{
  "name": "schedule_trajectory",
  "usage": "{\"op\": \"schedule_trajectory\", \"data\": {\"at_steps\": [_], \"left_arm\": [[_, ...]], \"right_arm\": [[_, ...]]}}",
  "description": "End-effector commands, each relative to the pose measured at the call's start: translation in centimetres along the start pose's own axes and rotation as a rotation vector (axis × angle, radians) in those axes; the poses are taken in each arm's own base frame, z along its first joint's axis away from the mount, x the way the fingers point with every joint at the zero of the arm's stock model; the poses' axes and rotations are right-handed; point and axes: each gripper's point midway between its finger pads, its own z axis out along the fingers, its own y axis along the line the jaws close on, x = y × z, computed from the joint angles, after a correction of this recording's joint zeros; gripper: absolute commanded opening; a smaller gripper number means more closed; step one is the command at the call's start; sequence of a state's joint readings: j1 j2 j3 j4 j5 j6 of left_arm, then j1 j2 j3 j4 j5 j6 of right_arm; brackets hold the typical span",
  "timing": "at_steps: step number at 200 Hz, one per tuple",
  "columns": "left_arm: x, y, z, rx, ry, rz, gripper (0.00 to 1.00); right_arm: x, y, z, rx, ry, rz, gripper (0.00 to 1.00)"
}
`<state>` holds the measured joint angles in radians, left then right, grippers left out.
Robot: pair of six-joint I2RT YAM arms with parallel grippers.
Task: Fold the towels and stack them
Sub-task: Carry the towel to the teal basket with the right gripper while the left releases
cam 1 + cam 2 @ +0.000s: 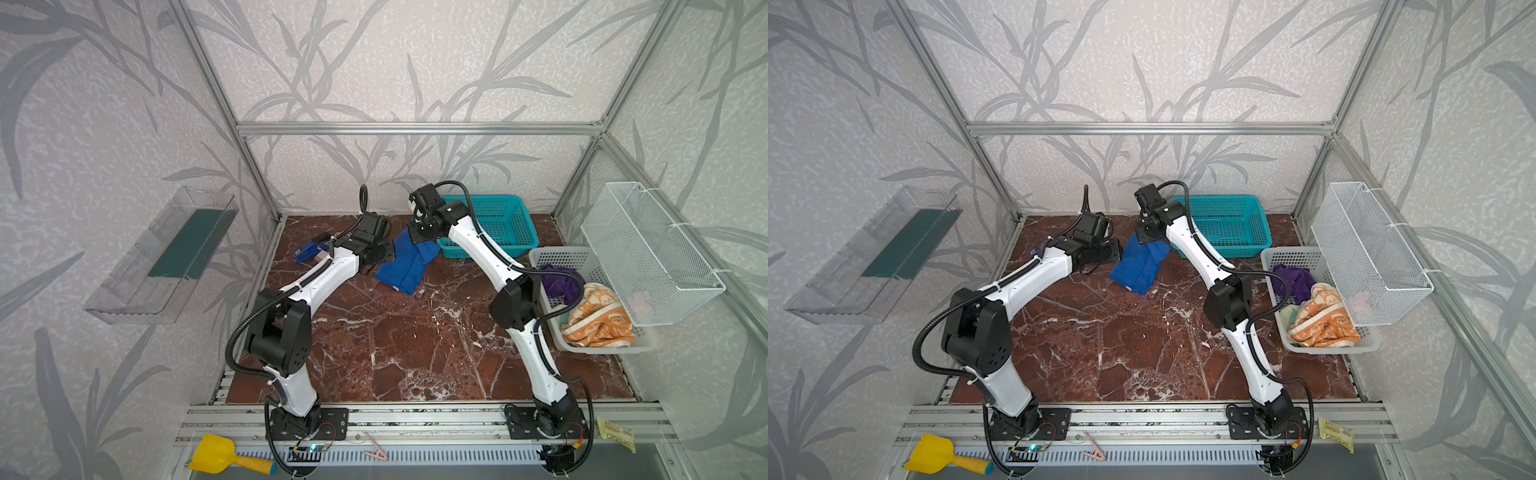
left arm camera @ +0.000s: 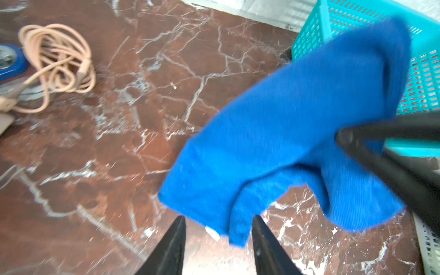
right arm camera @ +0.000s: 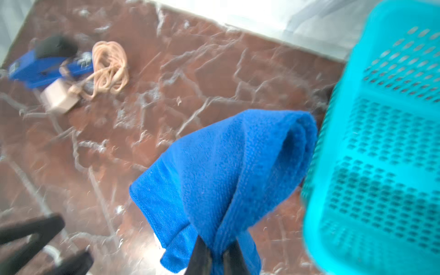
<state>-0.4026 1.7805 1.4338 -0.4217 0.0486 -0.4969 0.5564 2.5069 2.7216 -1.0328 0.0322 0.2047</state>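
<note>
Pinching the blue towel (image 1: pixel 405 266) at one end, right gripper (image 3: pixel 216 259) is clamped on cloth. Towel's long axis slants from there down to the table (image 1: pixel 374 332), past the left gripper (image 2: pixel 219 217), whose jaws stand apart, clear of the cloth.

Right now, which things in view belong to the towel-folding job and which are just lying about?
Job: blue towel, pinched in the right claw; purple towel and orange rabbit towel, heaped in the white basket.
Lying about: coiled cable, blue gadget, yellow scoop, clothespin. Teal basket: use unclear.
</note>
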Motion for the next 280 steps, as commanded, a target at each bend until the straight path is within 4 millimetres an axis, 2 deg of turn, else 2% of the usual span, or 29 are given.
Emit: {"op": "schedule_trajectory", "data": {"at_steps": [1, 25, 68, 126, 159, 189, 208, 239, 280], "left_arm": [[-0.5, -0.6, 1.4, 0.048, 0.013, 0.005, 0.47], [-0.2, -0.4, 3.0, 0.059, 0.043, -0.012, 0.47], [0.9, 0.3, 5.2, 0.046, 0.088, -0.016, 0.47], [2.3, 0.9, 6.5, 0.028, 0.135, -0.026, 0.47], [3.0, 1.2, 6.7, 0.015, 0.162, -0.021, 0.47], [3.5, 1.5, 7.0, 0.007, 0.182, -0.020, 0.47], [3.9, 1.6, 7.4, 0.002, 0.200, -0.023, 0.47], [4.6, 1.8, 8.0, -0.004, 0.224, -0.029, 0.47], [5.2, 2.0, 8.6, -0.012, 0.242, -0.033, 0.47]], "right_arm": [[-0.5, -3.5, -1.8, 0.057, 0.007, 0.014, 0.00], [-2.8, -7.0, -3.0, 0.044, -0.062, 0.119, 0.00], [-5.0, -12.4, -5.5, 0.091, -0.147, 0.169, 0.00], [-6.6, -17.9, -6.1, 0.126, -0.215, 0.187, 0.00], [-5.7, -23.1, -4.5, 0.222, -0.210, 0.210, 0.00], [-3.7, -28.4, -2.3, 0.331, -0.166, 0.235, 0.00], [-2.3, -30.9, -1.0, 0.395, -0.129, 0.219, 0.00], [-0.5, -33.6, 0.8, 0.466, -0.082, 0.182, 0.00], [0.7, -35.8, 2.5, 0.562, -0.049, 0.118, 0.00]]}}
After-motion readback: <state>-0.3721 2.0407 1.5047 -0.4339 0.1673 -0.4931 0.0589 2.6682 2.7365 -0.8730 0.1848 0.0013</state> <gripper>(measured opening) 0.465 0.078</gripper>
